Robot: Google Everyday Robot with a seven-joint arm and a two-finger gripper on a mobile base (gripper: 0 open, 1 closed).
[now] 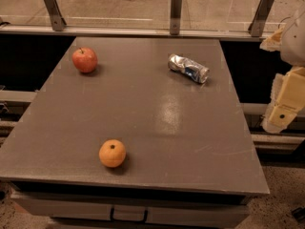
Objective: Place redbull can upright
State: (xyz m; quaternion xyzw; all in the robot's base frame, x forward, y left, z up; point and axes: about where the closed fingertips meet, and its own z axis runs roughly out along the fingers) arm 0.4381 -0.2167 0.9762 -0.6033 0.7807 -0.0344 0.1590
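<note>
The redbull can (188,68) lies on its side on the grey table (157,123), toward the back right. It is silver and blue and looks dented. My gripper (282,111) hangs at the right edge of the view, past the table's right side and well apart from the can. Nothing is in it that I can see.
A red apple (85,59) sits at the back left of the table. An orange (112,153) sits near the front left. A glass railing with metal posts (176,12) runs behind the table. A drawer handle (128,215) shows below the front edge.
</note>
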